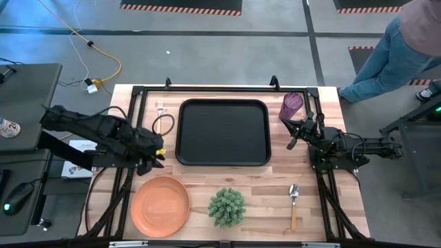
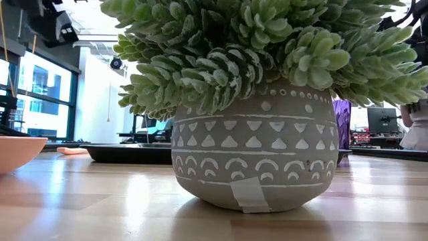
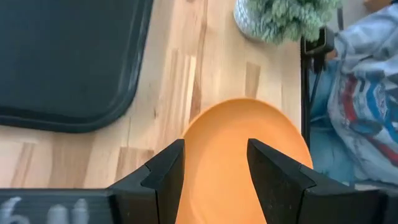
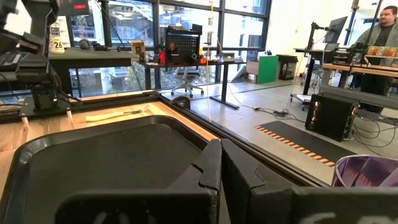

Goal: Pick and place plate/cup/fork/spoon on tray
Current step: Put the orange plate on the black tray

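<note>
The left gripper (image 3: 214,168) hangs near the orange plate (image 1: 160,205), jaws part open with nothing between them. The plate sits on the bench (image 1: 262,207), near the black tray (image 1: 222,132). The right gripper (image 1: 295,136) is just beside the tray, near the purple cup (image 1: 292,105), jaws closed and empty.

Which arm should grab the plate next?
Left. Its claw hovers part open, high up near the plate, which fills its wrist view between the fingers. The right claw is shut, across the tray beside the cup.
</note>
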`<action>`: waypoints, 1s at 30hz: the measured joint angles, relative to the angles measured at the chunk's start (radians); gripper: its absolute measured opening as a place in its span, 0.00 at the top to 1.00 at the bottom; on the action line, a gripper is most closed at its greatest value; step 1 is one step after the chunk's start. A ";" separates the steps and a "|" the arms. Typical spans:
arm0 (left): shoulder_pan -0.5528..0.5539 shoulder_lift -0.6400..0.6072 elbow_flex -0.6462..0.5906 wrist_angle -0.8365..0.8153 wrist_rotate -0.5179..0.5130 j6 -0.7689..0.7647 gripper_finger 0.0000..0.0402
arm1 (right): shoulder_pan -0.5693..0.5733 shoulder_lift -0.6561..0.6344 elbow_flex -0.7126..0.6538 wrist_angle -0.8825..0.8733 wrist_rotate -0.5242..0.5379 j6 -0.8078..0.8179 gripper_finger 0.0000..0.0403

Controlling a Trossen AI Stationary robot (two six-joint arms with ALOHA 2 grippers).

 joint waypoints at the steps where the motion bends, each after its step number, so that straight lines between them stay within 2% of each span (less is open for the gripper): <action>1: -0.022 0.012 0.000 0.000 -0.019 -0.016 0.59 | 0.000 0.000 0.000 0.000 0.000 0.000 1.00; 8: -0.162 0.108 0.000 0.000 -0.125 -0.088 0.59 | 0.000 0.000 0.000 0.000 0.000 0.000 1.00; 13: -0.217 0.181 -0.026 0.002 -0.194 -0.123 0.59 | 0.000 0.000 0.000 0.000 0.000 0.000 1.00; 21: -0.249 0.263 -0.122 0.077 -0.189 -0.185 0.59 | 0.000 0.000 0.000 0.000 0.000 0.000 1.00; 30: -0.249 0.315 -0.129 0.096 -0.182 -0.199 0.59 | 0.000 0.000 0.000 0.000 0.000 0.000 1.00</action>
